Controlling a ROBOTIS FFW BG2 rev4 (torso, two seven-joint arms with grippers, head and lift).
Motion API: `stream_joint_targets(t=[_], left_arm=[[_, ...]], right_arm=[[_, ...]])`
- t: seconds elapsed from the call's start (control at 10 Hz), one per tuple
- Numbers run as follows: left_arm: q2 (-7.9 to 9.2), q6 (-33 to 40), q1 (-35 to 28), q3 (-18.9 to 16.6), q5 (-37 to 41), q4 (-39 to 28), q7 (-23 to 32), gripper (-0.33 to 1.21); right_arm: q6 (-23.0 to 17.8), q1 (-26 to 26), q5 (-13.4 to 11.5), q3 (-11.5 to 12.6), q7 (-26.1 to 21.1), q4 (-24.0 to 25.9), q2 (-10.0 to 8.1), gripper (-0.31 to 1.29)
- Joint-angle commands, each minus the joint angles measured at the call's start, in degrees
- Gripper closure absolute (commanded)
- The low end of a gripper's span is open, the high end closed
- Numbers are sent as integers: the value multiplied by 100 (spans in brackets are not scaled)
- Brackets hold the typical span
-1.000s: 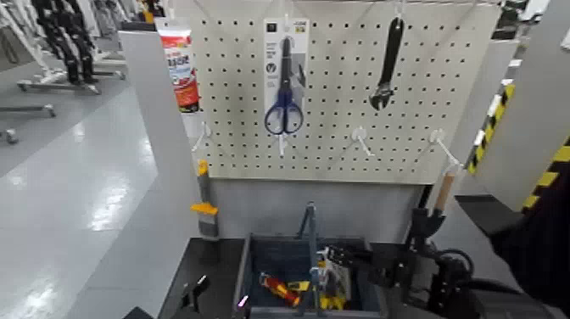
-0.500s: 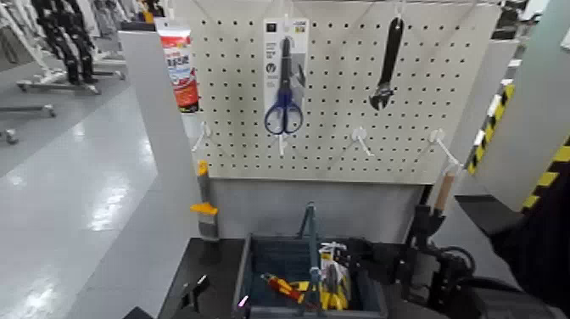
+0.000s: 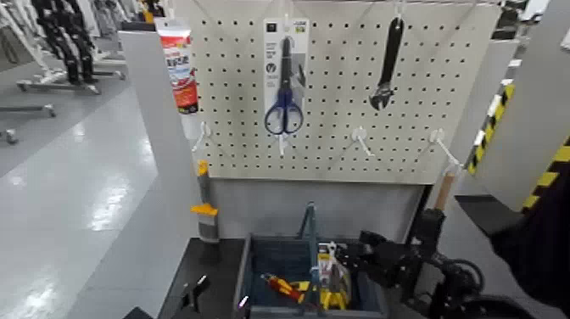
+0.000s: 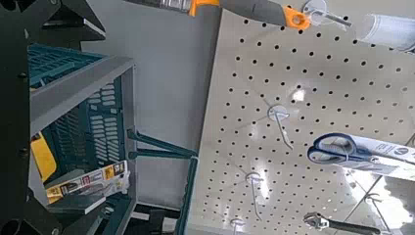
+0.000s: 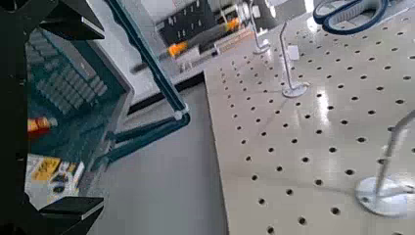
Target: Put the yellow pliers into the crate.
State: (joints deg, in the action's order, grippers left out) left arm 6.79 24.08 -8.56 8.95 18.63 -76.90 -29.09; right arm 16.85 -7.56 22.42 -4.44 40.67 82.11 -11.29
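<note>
The yellow pliers [image 3: 329,285] lie on their printed card inside the crate [image 3: 247,273], right of its tall central handle bar. My right gripper [image 3: 371,254] is open and empty, just above the crate's right rim and apart from the pliers. In the right wrist view its fingers [image 5: 69,208] stand wide apart over the crate [image 5: 69,88], with the card [image 5: 44,168] below. My left gripper [image 3: 193,293] is parked low, left of the crate, and is open. The left wrist view shows the crate's slatted wall [image 4: 83,113] and the pliers' card [image 4: 88,181].
A pegboard [image 3: 339,93] stands behind the crate with blue-handled scissors [image 3: 283,85], a black wrench [image 3: 388,64] and bare hooks [image 3: 362,140]. A red-handled tool [image 3: 278,287] lies in the crate's left half. A small orange-and-grey tool [image 3: 203,209] hangs on a pegboard hook.
My right gripper has opened wide. The pliers and card have dropped from it and now lie lower in the crate.
</note>
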Motion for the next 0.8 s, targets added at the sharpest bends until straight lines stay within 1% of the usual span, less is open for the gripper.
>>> stream_joint_targets(t=[0.1,0.2,0.4,0.5,0.6,0.7,0.8], left_arm=[[-2,0,-14,-7,9,-9,0,13],[6,9,-32,-7,0,-26,0,13],[33,9,-76,-16,-26,-88,0,13],[50,35,-119,-42,-61,-149,0,13],[68,-114,-216,-121,-167,-360,9,13],[86,-404,-339,-253,-387,-668,35,13],[86,-484,-427,-306,-404,-782,53,13]], right_arm=[[-1087,747,-343,145,-560,411,189,11],[-1553,1125,-431,145,-929,569,233,11],[-2441,1899,-747,181,-1641,877,382,11],[-2669,2250,-835,233,-1931,1061,426,11],[-2845,2628,-844,189,-2318,1254,435,11],[-2942,2988,-897,198,-2695,1518,435,11],[-3302,3340,-1011,110,-3214,1668,435,12]])
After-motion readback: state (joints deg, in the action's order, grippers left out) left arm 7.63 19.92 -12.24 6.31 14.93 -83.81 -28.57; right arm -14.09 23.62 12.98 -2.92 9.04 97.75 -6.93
